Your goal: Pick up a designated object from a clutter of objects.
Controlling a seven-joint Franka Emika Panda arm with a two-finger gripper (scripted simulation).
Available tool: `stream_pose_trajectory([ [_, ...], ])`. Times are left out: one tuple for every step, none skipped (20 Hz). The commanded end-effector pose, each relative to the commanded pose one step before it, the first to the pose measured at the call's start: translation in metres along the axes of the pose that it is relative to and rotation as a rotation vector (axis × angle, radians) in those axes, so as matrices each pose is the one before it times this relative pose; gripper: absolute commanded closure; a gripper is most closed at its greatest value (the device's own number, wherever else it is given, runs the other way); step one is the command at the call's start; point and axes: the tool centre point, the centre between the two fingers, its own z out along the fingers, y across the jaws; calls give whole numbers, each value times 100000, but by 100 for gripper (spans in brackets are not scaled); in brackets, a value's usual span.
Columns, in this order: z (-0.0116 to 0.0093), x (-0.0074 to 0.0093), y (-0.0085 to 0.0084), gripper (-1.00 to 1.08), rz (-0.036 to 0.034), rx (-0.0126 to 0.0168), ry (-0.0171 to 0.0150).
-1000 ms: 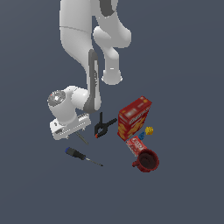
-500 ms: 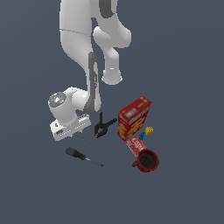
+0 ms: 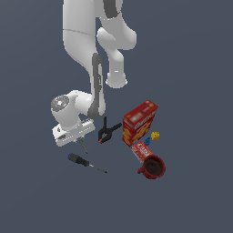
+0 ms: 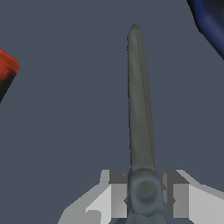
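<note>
The gripper point(image 4: 144, 192) is squeezing the scissors point(image 4: 139, 100) at the pivot. The grey blades are sticking straight out past the fingers, pointing down toward the blue-handled screwdriver point(image 3: 85, 162) lying just below.

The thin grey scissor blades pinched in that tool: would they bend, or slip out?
The thin grey metal scissor blades run straight from the tool, so they probably stay stiff. The fingers pinch near the pivot, on smooth-looking metal, so the scissors might swivel or slide a little.
</note>
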Motion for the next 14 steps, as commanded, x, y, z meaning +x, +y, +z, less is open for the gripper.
stream_pose_trajectory([
  [-601, 120, -83, 108, -31, -119, 93],
  [-331, 46, -73, 108, 0, 0, 0],
  [-384, 54, -84, 108, 0, 0, 0],
  [-437, 61, -95, 108, 0, 0, 0],
  [-490, 68, -107, 108, 0, 0, 0],
  [-545, 76, -118, 108, 0, 0, 0],
  [-600, 84, -130, 108, 0, 0, 0],
  [-650, 63, -119, 108, 61, 28, 17],
  [-716, 100, -154, 108, 0, 0, 0],
  [-775, 108, -166, 108, 0, 0, 0],
  [-833, 116, -177, 108, 0, 0, 0],
  [-887, 123, -187, 108, 0, 0, 0],
  [-937, 130, -196, 108, 0, 0, 0],
  [-986, 136, -204, 108, 0, 0, 0],
])
